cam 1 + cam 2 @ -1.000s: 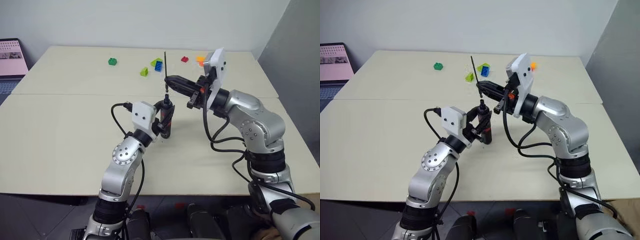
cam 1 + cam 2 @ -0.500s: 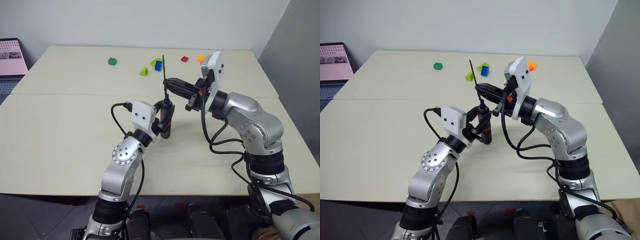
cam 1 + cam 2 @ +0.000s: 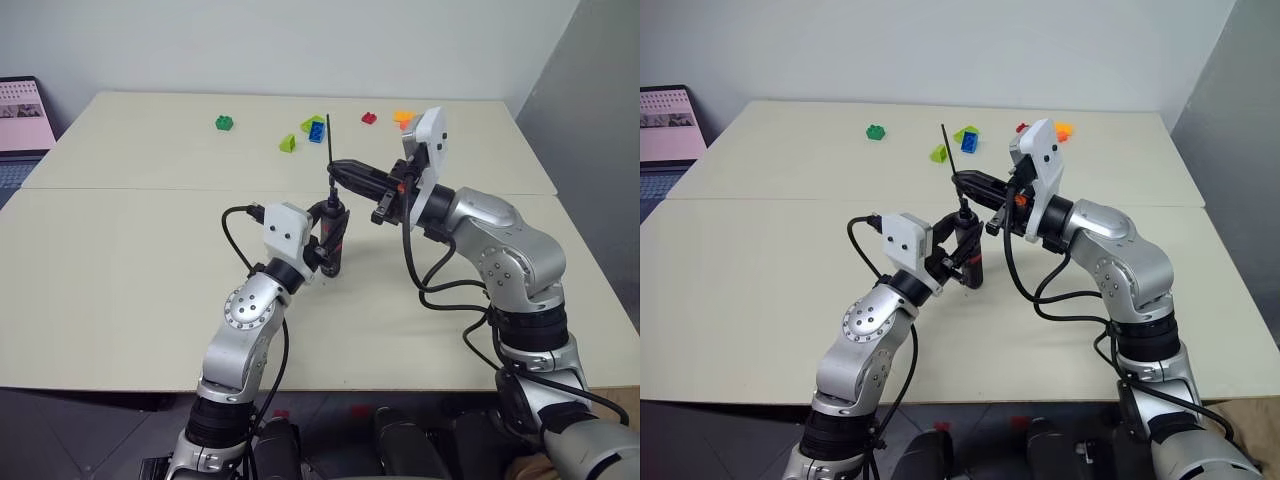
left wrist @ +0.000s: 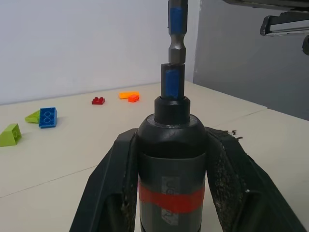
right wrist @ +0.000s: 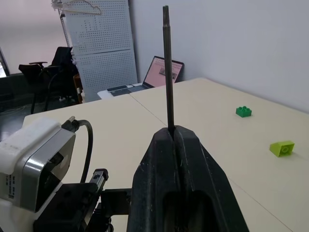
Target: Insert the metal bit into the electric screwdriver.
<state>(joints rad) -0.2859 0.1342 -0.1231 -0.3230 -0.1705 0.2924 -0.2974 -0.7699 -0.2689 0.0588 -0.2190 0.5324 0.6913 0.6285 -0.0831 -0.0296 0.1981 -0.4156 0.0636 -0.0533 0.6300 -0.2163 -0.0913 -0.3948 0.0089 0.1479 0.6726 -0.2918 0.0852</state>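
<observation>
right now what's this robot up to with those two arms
It is fitting a bit into a screwdriver. The left gripper is shut on the electric screwdriver, holding it upright above the table. The right gripper is shut on the metal bit, held upright directly over the screwdriver's tip. In the left wrist view the bit's lower end sits at the mouth of the screwdriver's collar, not visibly pushed home. Toy bricks lie at the far side.

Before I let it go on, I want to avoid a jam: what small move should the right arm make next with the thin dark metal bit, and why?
Probably ease the thin dark metal bit straight down. The right gripper pinches it upright, and in the left wrist view its lower end sits at the socket of the black, red-banded electric screwdriver, which the left gripper holds upright, but it looks not fully seated.
</observation>
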